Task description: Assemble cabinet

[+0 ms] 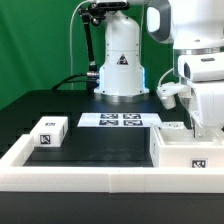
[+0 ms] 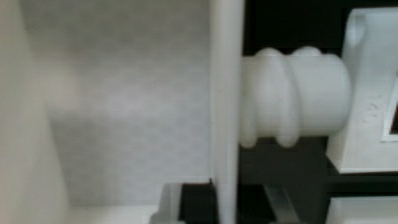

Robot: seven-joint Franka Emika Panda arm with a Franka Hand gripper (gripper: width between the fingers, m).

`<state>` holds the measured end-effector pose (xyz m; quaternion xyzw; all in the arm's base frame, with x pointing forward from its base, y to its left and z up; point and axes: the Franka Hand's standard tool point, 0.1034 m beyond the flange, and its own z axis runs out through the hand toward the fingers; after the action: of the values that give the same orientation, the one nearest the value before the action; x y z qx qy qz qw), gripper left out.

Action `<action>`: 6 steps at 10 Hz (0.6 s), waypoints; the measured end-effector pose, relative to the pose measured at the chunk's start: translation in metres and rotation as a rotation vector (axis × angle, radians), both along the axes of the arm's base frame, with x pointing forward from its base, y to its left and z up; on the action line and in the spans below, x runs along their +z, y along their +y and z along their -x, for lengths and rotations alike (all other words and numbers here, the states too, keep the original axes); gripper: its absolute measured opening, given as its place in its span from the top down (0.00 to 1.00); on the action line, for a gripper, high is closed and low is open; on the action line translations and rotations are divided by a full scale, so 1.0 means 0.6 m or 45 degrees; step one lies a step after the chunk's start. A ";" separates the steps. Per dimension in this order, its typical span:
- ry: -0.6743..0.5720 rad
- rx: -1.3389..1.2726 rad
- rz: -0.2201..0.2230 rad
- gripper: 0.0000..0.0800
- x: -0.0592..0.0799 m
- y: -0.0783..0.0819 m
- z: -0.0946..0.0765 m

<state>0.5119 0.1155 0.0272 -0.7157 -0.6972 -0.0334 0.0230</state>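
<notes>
Gripper (image 1: 197, 120) lower right of exterior frame, at cabinet body (image 1: 188, 152) — fingers closed narrow, hold unclear. Keep ribbed peg (image 2: 294, 97) square to panel (image 2: 226, 100) — 1 block (image 1: 50, 131) waits lower left.

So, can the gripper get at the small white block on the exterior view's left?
Probably yes: the small white block lies alone on the table, its top free. The gripper, by the cabinet body, is shut and must open first.
</notes>
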 end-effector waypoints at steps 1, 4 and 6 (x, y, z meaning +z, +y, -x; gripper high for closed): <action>0.000 0.000 0.000 0.95 0.000 0.000 0.000; 0.001 -0.002 0.001 0.47 0.000 -0.002 0.000; 0.001 -0.004 0.002 0.09 -0.001 -0.003 0.000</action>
<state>0.5119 0.1135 0.0268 -0.7168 -0.6962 -0.0327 0.0226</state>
